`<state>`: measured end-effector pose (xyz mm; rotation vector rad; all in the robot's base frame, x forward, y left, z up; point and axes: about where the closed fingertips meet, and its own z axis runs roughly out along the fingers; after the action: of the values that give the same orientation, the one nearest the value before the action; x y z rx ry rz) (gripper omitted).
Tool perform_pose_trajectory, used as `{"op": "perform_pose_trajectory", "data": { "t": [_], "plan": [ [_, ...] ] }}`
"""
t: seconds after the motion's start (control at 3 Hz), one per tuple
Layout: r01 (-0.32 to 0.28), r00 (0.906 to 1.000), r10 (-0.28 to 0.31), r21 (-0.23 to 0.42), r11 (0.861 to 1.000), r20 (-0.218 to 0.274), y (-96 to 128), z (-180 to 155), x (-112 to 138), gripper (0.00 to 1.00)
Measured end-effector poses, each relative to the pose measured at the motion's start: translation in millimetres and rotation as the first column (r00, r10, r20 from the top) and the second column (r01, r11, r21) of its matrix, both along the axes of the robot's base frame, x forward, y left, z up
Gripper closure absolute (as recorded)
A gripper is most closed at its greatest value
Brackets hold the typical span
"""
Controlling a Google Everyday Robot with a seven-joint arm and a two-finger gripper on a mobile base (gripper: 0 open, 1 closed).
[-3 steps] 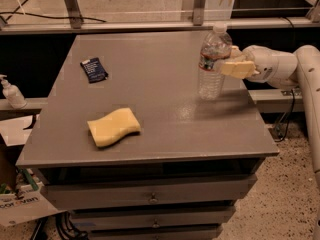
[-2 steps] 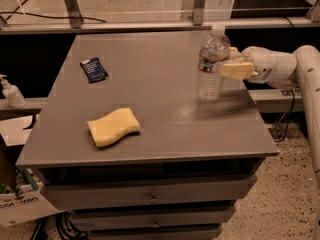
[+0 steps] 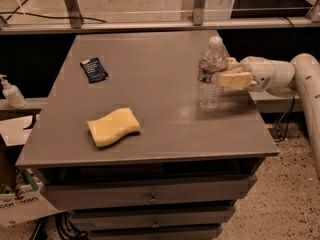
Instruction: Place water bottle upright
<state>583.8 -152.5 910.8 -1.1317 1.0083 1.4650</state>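
The water bottle (image 3: 210,91) is clear ribbed plastic with a white cap and a dark label band. It stands upright on the grey table (image 3: 165,134) near the right edge. My gripper (image 3: 220,74) reaches in from the right at label height. Its pale yellow fingers (image 3: 234,80) are closed on the bottle's middle. The bottle's base looks to rest on the tabletop.
A yellow sponge (image 3: 113,127) lies at the front left of the table. A small dark blue packet (image 3: 94,69) lies at the back left. A white pump-dispenser bottle (image 3: 11,92) stands on a ledge left of the table. A metal rail (image 3: 150,24) runs behind.
My gripper and the water bottle have moved down together a little, bringing the bottle's base to the tabletop. The sponge and packet have not moved.
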Motion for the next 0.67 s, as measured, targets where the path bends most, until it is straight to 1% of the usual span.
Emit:
{"op": "perform_pose_trajectory", "data": {
  "t": [0.33,0.67],
  "plan": [
    [0.000,1.0000,0.000,-0.002,1.000,-0.005,-0.4,-3.2,-0.8,1.00],
    [0.008,0.9999,-0.008,-0.005,1.000,-0.009,-2.6,-3.6,-0.7,0.81]
  ]
}}
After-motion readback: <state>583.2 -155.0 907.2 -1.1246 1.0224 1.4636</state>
